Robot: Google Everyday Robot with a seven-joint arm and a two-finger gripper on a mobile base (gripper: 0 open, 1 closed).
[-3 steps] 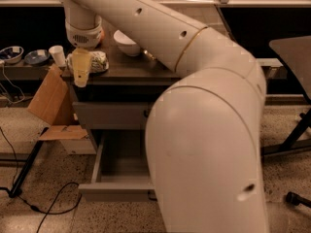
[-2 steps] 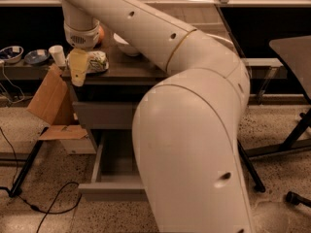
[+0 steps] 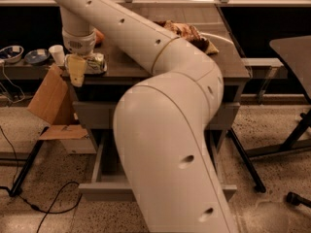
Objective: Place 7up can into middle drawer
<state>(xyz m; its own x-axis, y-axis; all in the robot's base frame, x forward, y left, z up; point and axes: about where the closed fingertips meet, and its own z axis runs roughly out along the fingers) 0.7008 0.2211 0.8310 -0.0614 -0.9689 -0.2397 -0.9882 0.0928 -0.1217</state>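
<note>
Cream-white plastic fills the near view: the robot's bulky arm [image 3: 170, 144] rises from the bottom edge and sweeps up and left across the scene. Low behind it, an open drawer [image 3: 99, 191] juts toward the viewer under a closed top front; it is probably the middle drawer the task names, though the arm hides much of the cabinet.

Further back, at the near left corner of the dark counter [image 3: 119, 68], the gripper [image 3: 77, 72] hangs from its wrist right at the counter's edge. The 7up can [image 3: 95, 63] lies on its side on the counter, touching or just beside the gripper on its right. Whether the gripper has clamped on the can or only stands against it cannot be told here.

The step in hand looks like the pickup. The next move calls for a sure hold, a lift off the counter, then a descent over the drawer.

Farther left stand a white paper cup [image 3: 57, 54] and two bowls [image 3: 36, 57]; a crumpled snack bag [image 3: 187, 33] lies at the far right of the counter.
</note>
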